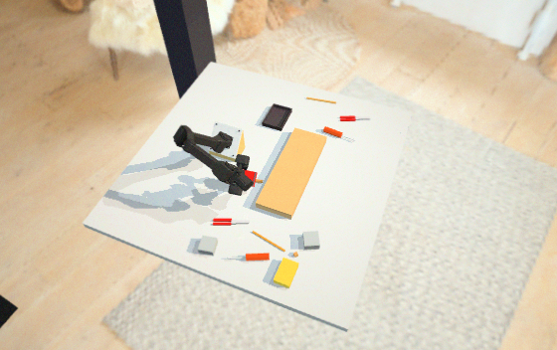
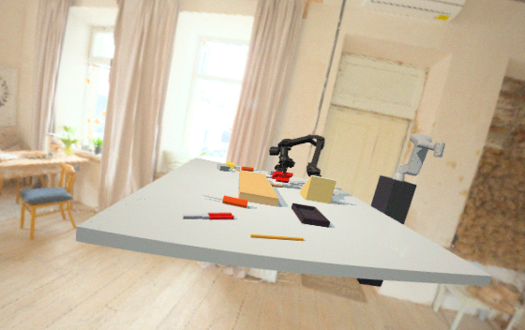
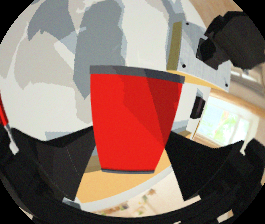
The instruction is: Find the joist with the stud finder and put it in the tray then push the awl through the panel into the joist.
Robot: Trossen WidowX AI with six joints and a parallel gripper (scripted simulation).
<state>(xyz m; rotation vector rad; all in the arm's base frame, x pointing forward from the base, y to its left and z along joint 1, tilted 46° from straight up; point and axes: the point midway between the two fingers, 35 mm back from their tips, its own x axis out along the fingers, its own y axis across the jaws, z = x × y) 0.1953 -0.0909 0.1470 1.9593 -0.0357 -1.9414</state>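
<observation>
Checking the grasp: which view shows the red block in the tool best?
The wrist view: the red block fills the frame between the dark fingers. The top view shows a small red patch at the tool; the exterior view shows a distant red sliver.

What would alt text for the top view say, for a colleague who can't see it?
The black arm's gripper is shut on a red block-shaped tool, just beside the long edge of the tan floor panel on the white table. A dark tray sits beyond the panel; red-handled tools, pencils and small blocks lie scattered around.
</observation>
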